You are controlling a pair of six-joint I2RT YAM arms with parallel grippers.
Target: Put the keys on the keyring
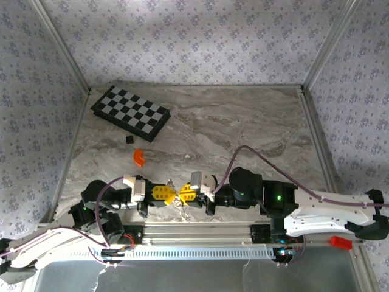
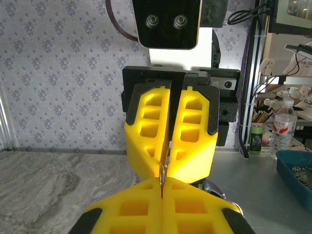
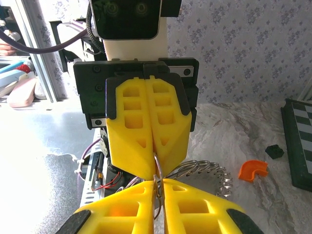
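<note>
My two grippers meet tip to tip high over the table's near edge. My left gripper [image 1: 171, 194] [image 2: 161, 184] is shut on a thin silver ring seen edge-on [image 2: 161, 174]. My right gripper [image 1: 181, 195] [image 3: 159, 189] faces it, jaws pressed on the same ring [image 3: 157, 181]. That ring belongs to the keyring [image 3: 210, 173], whose many small silver loops fan out behind the fingers above the marble. Each wrist view looks straight at the other arm's yellow fingers [image 2: 146, 131] [image 3: 129, 126]. The keys are hidden.
A black-and-white checkerboard [image 1: 130, 113] lies at the back left. An orange curved piece [image 1: 140, 157] [image 3: 252, 169] and a small black piece [image 1: 129, 139] [image 3: 274, 151] lie between it and the grippers. Patterned walls close three sides. A blue bin [image 2: 297, 175] stands beyond the right side.
</note>
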